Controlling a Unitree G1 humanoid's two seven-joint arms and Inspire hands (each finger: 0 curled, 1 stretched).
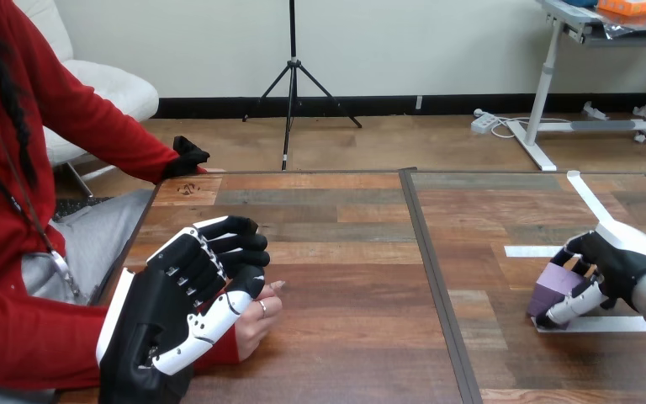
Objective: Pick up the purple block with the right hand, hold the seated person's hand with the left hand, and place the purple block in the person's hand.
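The purple block sits low on the table at the right, by a strip of white tape. My right hand is shut on it: the thumb presses its near side and the fingers curl over its far top. At the lower left, my left hand shows its palm side, with the fingers curled at the top. The person's hand lies on the table and pokes out from behind my thumb. My white thumb crosses over it, but my left hand is not closed around it.
White tape strips mark the table's right half. A dark seam runs down the middle of the table. The person's other arm in a red sleeve reaches the table's far left corner.
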